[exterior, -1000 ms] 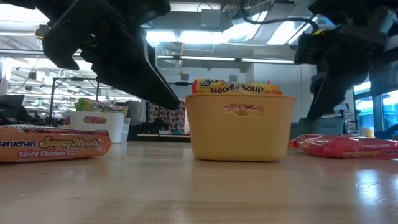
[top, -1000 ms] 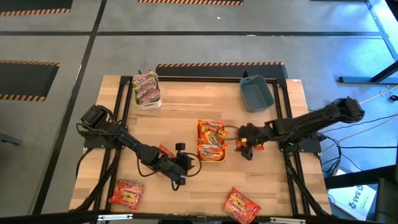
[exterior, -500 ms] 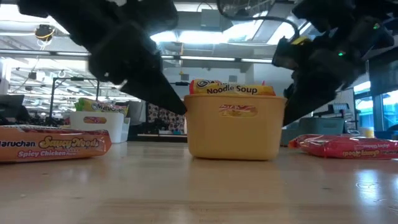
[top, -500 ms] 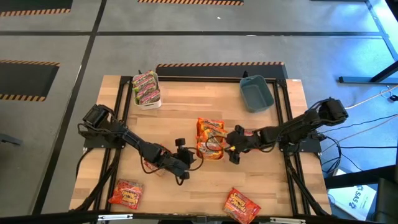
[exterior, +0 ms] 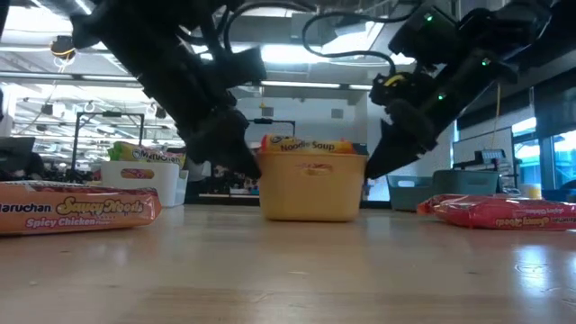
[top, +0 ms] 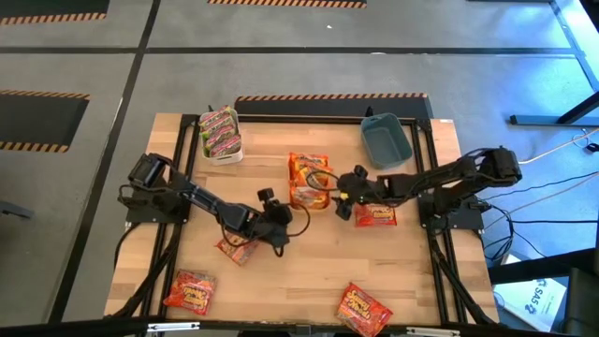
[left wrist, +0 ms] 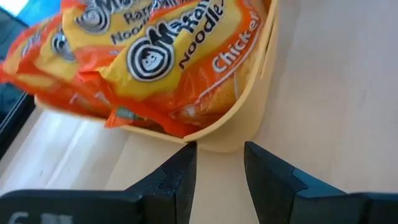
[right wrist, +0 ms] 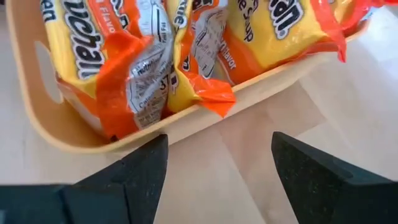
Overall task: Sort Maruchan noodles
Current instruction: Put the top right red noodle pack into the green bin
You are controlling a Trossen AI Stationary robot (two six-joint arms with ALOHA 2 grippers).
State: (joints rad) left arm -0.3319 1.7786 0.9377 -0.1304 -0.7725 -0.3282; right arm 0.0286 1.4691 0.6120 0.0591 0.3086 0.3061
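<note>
Noodles (top: 309, 178) in the yellow bin (top: 305, 199) sit between the narrowly parted left gripper (top: 281, 225) and wide-open right gripper (top: 343, 192); a red packet (top: 375, 215) lies beside the right.

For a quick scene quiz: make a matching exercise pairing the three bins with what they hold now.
Bins:
1. white bin
2. yellow bin
3. blue bin

Contents:
A. orange-yellow packets
B. no packets
C. green-pink packets

Pairs: 1-C, 2-A, 3-B
</note>
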